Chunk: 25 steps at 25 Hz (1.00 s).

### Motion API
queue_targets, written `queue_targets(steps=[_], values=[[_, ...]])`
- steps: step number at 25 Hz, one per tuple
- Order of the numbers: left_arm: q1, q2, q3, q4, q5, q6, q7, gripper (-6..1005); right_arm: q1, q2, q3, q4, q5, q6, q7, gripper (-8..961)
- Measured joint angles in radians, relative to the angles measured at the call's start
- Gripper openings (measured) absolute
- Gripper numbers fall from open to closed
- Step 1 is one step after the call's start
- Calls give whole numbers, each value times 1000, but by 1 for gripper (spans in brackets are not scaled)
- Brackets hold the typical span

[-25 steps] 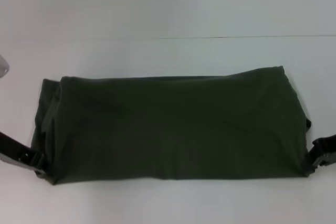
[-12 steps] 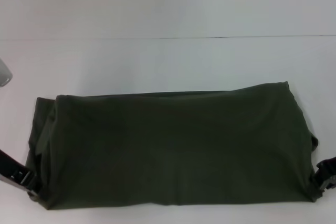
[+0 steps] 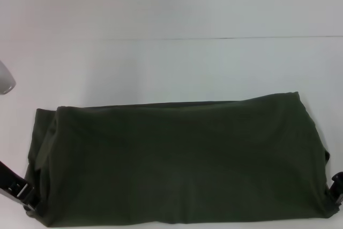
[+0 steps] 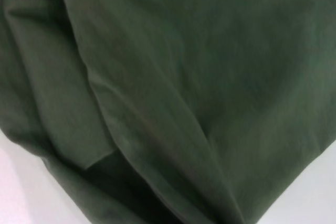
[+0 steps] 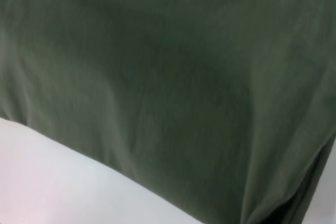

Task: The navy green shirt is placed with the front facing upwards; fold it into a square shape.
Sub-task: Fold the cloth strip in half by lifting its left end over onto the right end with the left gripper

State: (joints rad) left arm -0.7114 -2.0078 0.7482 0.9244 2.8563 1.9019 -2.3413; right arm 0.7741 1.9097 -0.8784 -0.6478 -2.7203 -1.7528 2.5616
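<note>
The navy green shirt (image 3: pixel 177 162) lies folded into a wide dark olive band across the near part of the white table (image 3: pixel 171 68). Its lettering, collar and label are hidden. My left gripper (image 3: pixel 24 199) is at the band's near left corner and my right gripper (image 3: pixel 336 186) is at its near right corner, each gripping the cloth there. The left wrist view shows creased, layered shirt fabric (image 4: pixel 173 87) up close. The right wrist view shows smooth shirt fabric (image 5: pixel 184 87) with table below it.
A small grey-white object (image 3: pixel 4 79) pokes in at the left edge. A thin dark line (image 3: pixel 241 38) runs across the table's far part. Bare white table lies behind the shirt.
Both grippers have moved toward me, and the shirt has slid with them toward the table's near edge. Its far edge is now lower in the head view.
</note>
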Motion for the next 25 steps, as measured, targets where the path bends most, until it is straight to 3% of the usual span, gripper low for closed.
queue_targets(steps=[12,18,25], values=[[-5,0,-5,1,-2,-32,-3,49,17,-2,-13,-9,-8,-43,8,79],[-8,0,-6,1,-1,-36,-2,49,27,5,-23,-12,-89,-56,20,114],[-7,0,-10,3,-8,-49,-4,48,28,-22,44,-29,-86,-78,9,418]])
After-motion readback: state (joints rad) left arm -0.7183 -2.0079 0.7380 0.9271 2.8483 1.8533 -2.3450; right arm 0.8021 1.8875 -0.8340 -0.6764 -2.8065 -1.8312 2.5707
